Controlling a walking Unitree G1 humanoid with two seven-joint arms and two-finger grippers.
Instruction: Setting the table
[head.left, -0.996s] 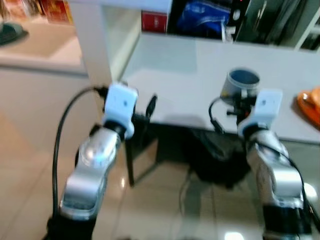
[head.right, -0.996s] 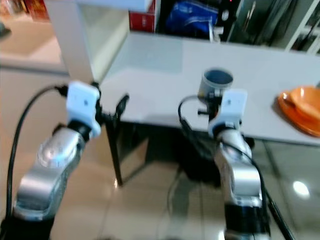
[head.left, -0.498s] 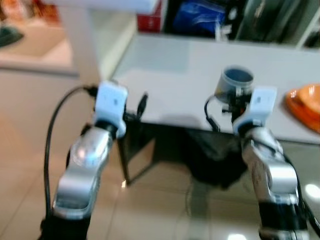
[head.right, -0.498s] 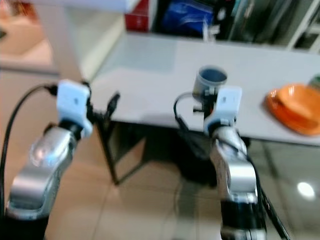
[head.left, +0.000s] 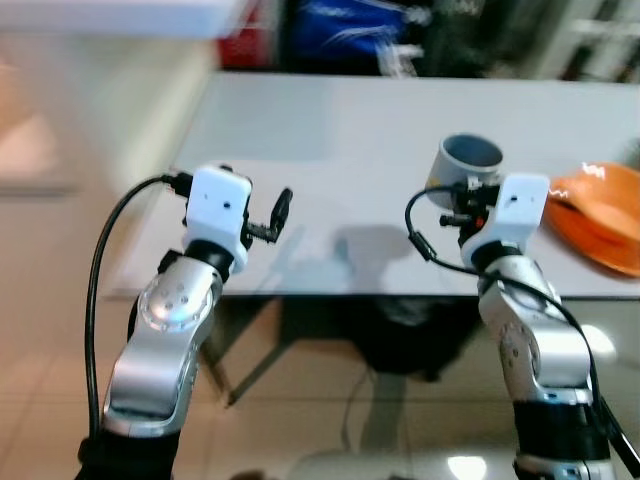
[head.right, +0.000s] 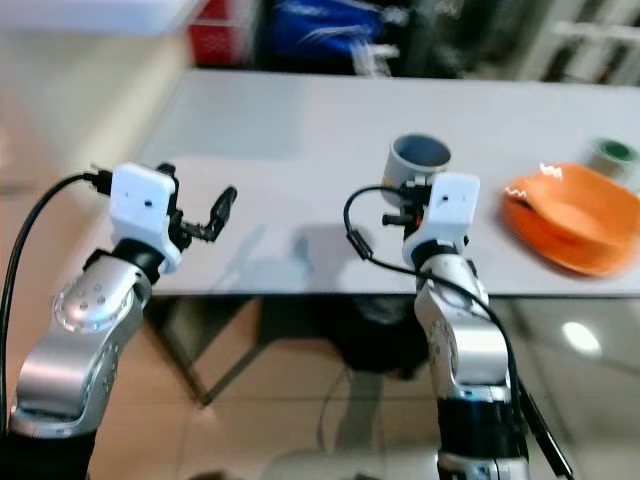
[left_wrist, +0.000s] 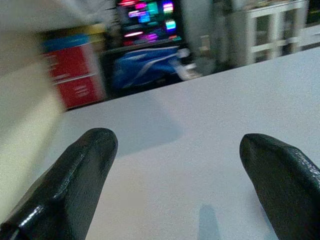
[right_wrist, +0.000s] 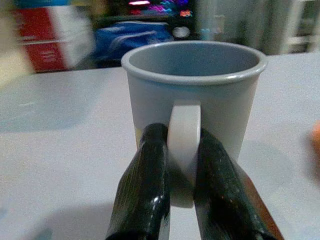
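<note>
Grey table (head.left: 330, 130); right gripper (right_wrist: 182, 165) clamping upright grey mug (right_wrist: 195, 95), left gripper (left_wrist: 175, 165) agape

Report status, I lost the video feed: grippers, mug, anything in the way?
Right gripper shut on grey ceramic mug by its handle, held over white table. Left gripper open, empty. Orange plates at right, apart from mug.
</note>
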